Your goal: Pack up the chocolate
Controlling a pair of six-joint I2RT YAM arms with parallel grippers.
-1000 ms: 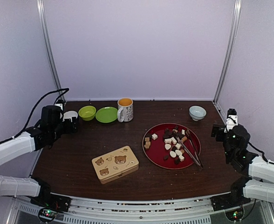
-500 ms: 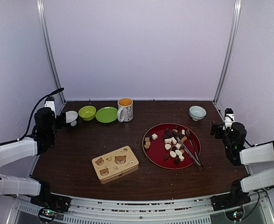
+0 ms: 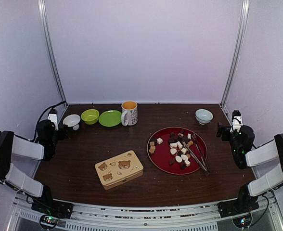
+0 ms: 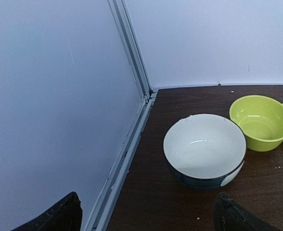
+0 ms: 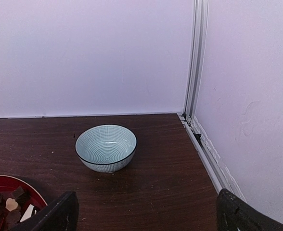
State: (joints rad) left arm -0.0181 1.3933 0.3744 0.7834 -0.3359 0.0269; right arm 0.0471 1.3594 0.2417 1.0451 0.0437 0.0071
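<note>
The chocolate, several small dark, tan and white pieces, lies on a red plate right of centre. Thin dark tongs lie across the plate. A few pieces show at the right wrist view's lower left. A closed tan tin with bear pictures sits at front centre. My left gripper is open and empty at the far left, just short of a white bowl. My right gripper is open and empty at the far right, facing a pale blue bowl.
Along the back stand a white bowl, a green bowl, a green plate, a mug and the blue bowl. The green bowl sits right of the white one. Enclosure walls and frame rails are close beside both grippers.
Both arms have drawn back and folded down toward the table's side edges. The left gripper moved left, away from the white bowl. Nothing on the table moved.
</note>
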